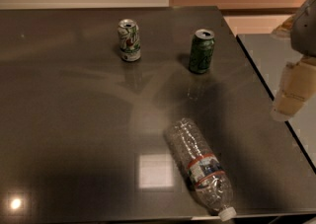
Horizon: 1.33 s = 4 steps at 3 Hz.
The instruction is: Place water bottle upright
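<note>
Gripper [291, 97] at right edge of view, hanging above right rim of dark table [64, 119], holding nothing. Open or closed: open. Water bottle [197, 166] lies on its side on table, well apart from gripper, down-left of it, white cap pointing to near table edge. Green can [202, 51] upright, up-left of gripper. White-and-green can [129, 40] upright, farther left.

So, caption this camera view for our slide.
Water bottle lying sideways on table; green can and white-and-green can upright behind; tool at right.
</note>
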{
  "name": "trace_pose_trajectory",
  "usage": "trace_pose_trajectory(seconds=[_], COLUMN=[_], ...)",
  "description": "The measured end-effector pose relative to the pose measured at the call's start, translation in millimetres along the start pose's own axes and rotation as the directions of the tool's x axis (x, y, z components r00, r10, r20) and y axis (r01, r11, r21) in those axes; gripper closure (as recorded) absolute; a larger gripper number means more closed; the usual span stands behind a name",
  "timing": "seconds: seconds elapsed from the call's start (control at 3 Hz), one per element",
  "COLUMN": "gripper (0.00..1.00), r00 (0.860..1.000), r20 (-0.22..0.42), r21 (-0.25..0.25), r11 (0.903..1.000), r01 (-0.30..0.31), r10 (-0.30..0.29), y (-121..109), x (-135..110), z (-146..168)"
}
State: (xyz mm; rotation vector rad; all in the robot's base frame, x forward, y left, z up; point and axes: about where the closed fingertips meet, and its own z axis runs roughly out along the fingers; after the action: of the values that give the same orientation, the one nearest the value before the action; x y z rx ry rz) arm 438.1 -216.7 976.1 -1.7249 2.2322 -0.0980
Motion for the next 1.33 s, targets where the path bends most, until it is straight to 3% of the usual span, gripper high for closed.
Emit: trace_pose_trajectory(seconds=[0.67,1.0,1.33], gripper=[0.00,0.00,0.00], r00=[1.000,0.986,0.931], r20=[0.006,0.003,0.025], r21=[-0.005,-0.038,-0.066], r11=[0.9997,0.9851,0.9285], r01=[0.025,0.168,0.365], r10=[-0.025,-0.168,-0.364], y=[0,10,28], x=[-5,-26,-50], z=[-1,3,11])
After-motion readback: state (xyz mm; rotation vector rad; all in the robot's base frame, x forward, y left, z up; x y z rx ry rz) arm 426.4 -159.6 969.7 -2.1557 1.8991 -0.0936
